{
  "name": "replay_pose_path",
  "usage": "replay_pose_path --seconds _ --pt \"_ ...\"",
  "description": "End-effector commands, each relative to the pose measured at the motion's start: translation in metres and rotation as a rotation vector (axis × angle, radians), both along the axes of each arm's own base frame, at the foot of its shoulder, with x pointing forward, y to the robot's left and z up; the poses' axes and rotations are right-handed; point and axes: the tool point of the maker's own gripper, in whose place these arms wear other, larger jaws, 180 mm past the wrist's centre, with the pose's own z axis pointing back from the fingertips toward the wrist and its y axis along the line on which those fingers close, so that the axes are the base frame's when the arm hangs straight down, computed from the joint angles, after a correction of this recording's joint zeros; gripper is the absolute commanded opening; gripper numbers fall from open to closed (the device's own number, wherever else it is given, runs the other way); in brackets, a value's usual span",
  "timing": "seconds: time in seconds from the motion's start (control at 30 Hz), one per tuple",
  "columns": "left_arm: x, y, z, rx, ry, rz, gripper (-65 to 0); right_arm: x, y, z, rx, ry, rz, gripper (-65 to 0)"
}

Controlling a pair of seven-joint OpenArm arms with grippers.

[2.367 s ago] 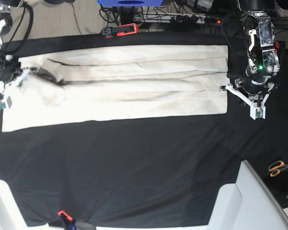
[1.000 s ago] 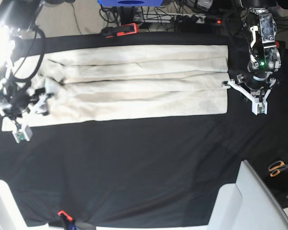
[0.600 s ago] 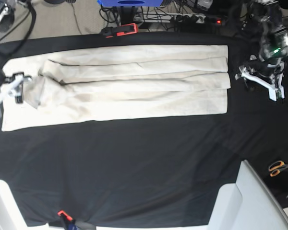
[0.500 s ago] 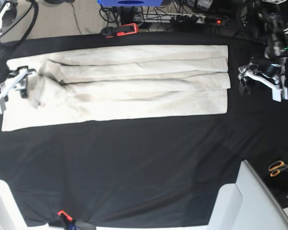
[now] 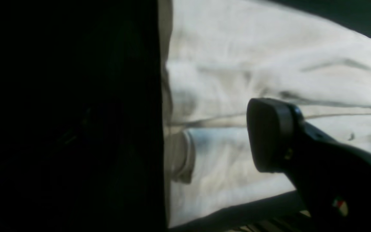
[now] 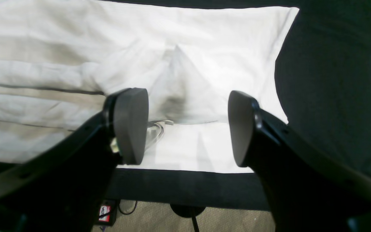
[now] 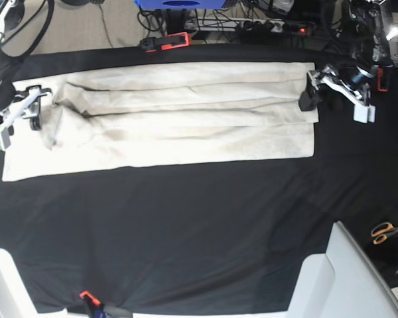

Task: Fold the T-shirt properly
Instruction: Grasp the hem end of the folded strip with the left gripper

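Left end effector [image 7: 336, 95] shifted over T-shirt [image 7: 186, 112] edge

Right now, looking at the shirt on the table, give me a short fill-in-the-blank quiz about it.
1. The T-shirt lies on a ____ tablecloth.
2. The right claw is ____, gripping nothing.
3. The orange-handled scissors lie ____ the T-shirt, not on it.
4. The T-shirt is folded into a long ____.

Missing words: black; open; away from; strip
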Motion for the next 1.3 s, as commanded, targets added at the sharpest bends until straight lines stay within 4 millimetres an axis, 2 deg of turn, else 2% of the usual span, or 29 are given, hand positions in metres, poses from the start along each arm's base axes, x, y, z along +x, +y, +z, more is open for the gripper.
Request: replay_pose_path --seconds 0.0,0.2,0.5,0.83,0.9,1.0,1.17,1.27 --pt "0.011 0.007 0.009 -0.001 -0.045 0.009 -5.8 0.005 0.001 0.009 0.0 -0.041 0.009 -29.3" --pt "0.01 0.009 -0.006 -0.029 -0.009 0.038 -6.1 0.002 0.001 0.007 0.001 -0.033 0.011 -29.3" --pt "0.015 -0.044 -0.019 -0.089 0.018 -0.079 -6.3 0.002 0.002 0.007 0.004 -0.033 0.01 -29.3" --pt "0.012 -0.053 -0.022 -0.109 0.024 -0.071 -7.7 0.002 0.002 0.007 0.004 -0.033 0.01 -29.3" --pt "0.012 -0.052 -0.022 -0.109 0.024 -0.07 -13.2 0.002 0.002 0.007 0.004 -0.033 0.01 -29.3" --pt "0.012 -0.053 -0.022 -0.111 0.024 -0.069 -27.3 0.002 0.002 0.007 0.004 -0.033 0.01 -29.3" --pt "0.013 -0.053 -0.022 -0.11 0.022 -0.069 -46.2 0.002 0.002 0.007 0.004 -0.033 0.01 -29.3" --pt "0.013 -0.055 -0.023 -0.101 0.028 -0.083 -59.9 0.002 0.002 0.007 0.004 -0.033 0.01 -29.3"
